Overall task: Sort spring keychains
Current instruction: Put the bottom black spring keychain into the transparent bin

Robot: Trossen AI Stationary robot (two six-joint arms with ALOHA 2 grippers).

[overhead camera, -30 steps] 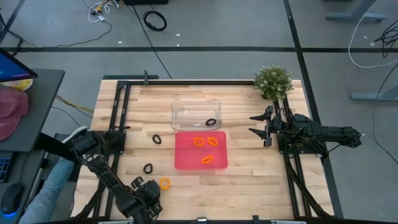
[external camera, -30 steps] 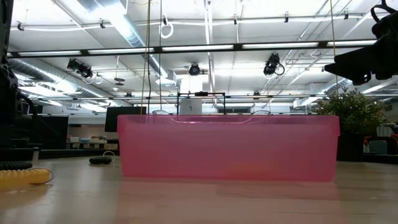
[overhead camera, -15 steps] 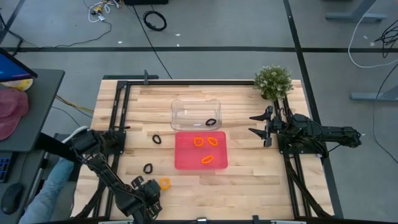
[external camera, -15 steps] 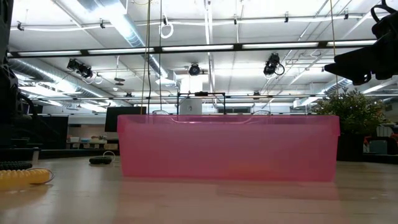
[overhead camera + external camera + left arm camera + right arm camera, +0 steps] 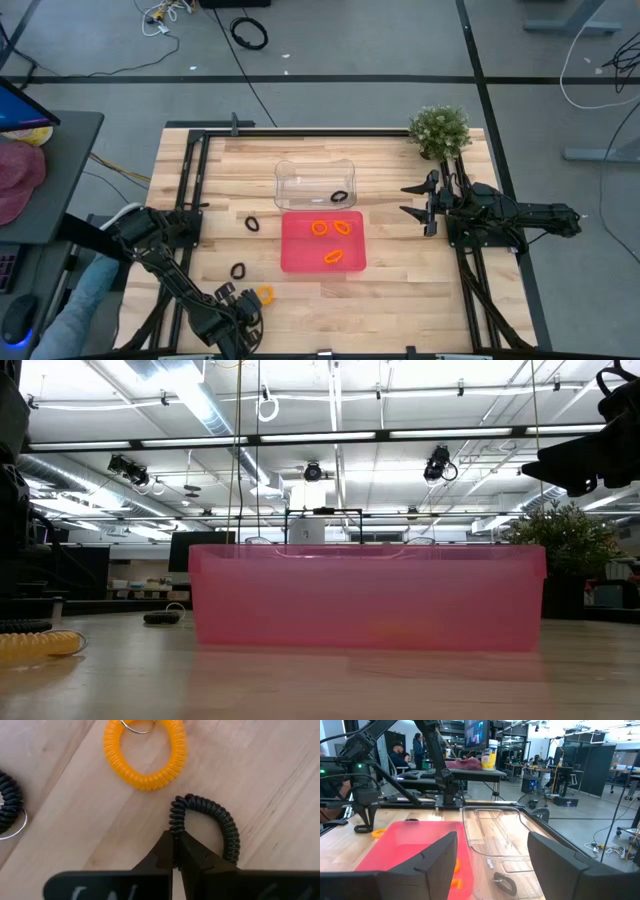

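Down at the counter's (image 5: pixel 400 290) near edge, the left end effector (image 5: pixel 174 851) pinches a black spring keychain (image 5: pixel 220 825) beside an orange one (image 5: pixel 145 755), seemingly on the wood; the right end effector (image 5: pixel 418 200) waits, spread wide.

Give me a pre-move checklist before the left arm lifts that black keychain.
1. Left gripper shut on the black coiled keychain: ok.
2. Orange coiled keychain lies apart from the held loop: ok.
3. Clear plastic bin holds one black loop, with room left: ok.
4. Red tray holds only orange loops: ok.
5. Right gripper waits open, beside the bins, off the left arm's path: ok.
6. Grip firm enough to lift: cannot tell.
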